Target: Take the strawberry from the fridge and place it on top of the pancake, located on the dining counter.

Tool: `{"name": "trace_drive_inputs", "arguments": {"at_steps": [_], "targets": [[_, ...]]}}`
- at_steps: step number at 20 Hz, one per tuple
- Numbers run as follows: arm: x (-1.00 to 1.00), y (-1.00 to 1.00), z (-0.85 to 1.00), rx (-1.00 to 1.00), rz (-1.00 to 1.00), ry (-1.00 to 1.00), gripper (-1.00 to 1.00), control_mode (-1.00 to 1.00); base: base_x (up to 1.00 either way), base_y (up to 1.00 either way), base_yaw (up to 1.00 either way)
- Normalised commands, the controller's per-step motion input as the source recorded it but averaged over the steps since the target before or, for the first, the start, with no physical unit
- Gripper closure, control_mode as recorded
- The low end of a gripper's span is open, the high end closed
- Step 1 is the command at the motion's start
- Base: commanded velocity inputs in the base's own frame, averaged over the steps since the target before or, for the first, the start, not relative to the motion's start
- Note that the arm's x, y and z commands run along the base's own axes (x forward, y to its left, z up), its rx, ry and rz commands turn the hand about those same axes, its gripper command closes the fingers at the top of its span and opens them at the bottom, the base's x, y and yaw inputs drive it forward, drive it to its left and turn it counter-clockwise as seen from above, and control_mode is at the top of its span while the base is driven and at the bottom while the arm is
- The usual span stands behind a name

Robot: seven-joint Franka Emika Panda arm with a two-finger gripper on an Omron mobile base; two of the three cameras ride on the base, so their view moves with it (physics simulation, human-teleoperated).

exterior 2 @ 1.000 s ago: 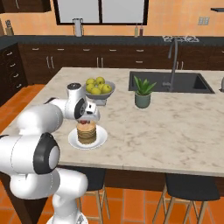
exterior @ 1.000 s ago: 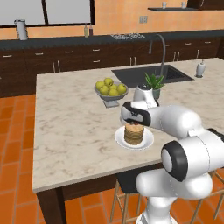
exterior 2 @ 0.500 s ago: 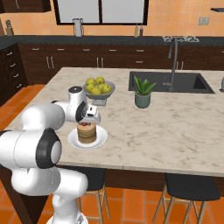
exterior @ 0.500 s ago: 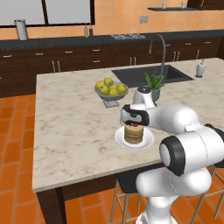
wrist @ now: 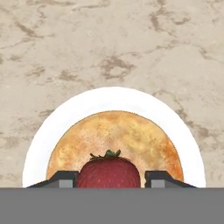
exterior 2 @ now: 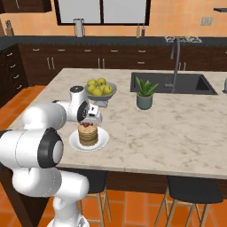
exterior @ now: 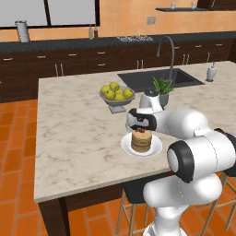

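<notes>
The strawberry, small and red with a green cap, sits on top of the pancake, a tan stack on a white plate. My gripper hangs just over the stack, one fingertip at each side of the berry, with a thin gap at one side. From the base, the gripper hovers above the pancake, and the strawberry shows as a red dot on it. The plate stands near the front edge of the dining counter. The fridge is out of view.
A bowl of yellow-green fruits stands just behind the plate. A potted plant and the inset sink lie further back. Dark stools stand under the counter's front edge.
The hand has stayed over the pancake stack. Its jaws have parted slightly from the strawberry, which now rests on the top pancake.
</notes>
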Motion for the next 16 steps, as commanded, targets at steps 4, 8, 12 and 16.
{"name": "trace_drive_inputs", "arguments": {"at_steps": [4,8,12,16], "targets": [[0.00,0.00,0.00,0.00,0.00,0.00,-1.00,-1.00,0.00,0.00,0.00],[0.00,0.00,0.00,0.00,0.00,0.00,-1.00,-1.00,0.00,0.00,0.00],[-0.04,0.00,0.24,-0.03,0.00,-0.02,-1.00,-1.00,0.00,0.00,0.00],[-0.55,0.00,0.99,-0.04,0.00,-0.05,-1.00,-1.00,0.00,0.00,0.00]]}}
